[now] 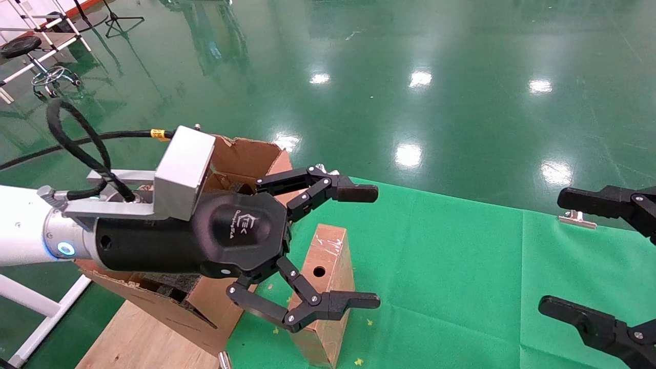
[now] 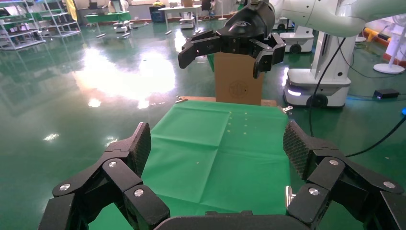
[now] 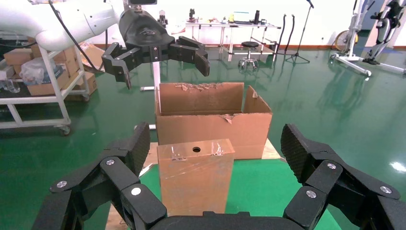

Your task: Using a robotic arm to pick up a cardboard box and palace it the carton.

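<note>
The head camera looked down over the table (image 1: 461, 256). Each wrist camera looked out between its own hand's fingers across the table toward the other arm; all showed the green cloth.

White "TEK" logo on left hand (image 1: 328, 246) body.

Right gripper (image 3: 210, 158) spread wide at frame bottom; cardboard box (image 3: 195, 175) upright at centre between its fingers, untouched. Carton (image 3: 210, 120) behind; left gripper (image 3: 163, 60) spread, upper left.
</note>
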You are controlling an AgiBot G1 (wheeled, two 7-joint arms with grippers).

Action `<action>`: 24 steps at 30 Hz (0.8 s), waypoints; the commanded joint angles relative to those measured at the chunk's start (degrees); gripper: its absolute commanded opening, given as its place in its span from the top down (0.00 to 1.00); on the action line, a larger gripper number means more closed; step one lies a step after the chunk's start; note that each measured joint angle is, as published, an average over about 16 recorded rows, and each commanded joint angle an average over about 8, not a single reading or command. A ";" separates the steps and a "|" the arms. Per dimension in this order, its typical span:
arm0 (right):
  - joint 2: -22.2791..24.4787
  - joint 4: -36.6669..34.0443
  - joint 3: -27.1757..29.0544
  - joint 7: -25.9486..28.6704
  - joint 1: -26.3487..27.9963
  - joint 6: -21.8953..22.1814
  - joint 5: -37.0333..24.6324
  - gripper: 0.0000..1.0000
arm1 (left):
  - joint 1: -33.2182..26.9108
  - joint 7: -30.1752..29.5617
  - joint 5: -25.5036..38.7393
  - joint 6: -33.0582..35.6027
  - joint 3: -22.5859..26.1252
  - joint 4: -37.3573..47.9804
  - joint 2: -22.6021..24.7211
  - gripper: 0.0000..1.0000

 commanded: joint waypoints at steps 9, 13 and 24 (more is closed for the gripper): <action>0.00 0.00 0.00 0.00 0.00 0.00 0.00 0.00 | 0.00 0.00 0.00 0.00 0.00 0.00 0.00 0.00; 0.00 0.00 0.00 0.00 0.00 0.00 0.00 0.00 | 0.00 0.00 0.00 0.00 0.00 0.00 0.00 0.00; 0.00 0.00 0.00 0.00 0.00 0.00 0.00 0.94 | -0.93 0.44 4.46 -2.16 0.61 -1.50 -1.02 0.00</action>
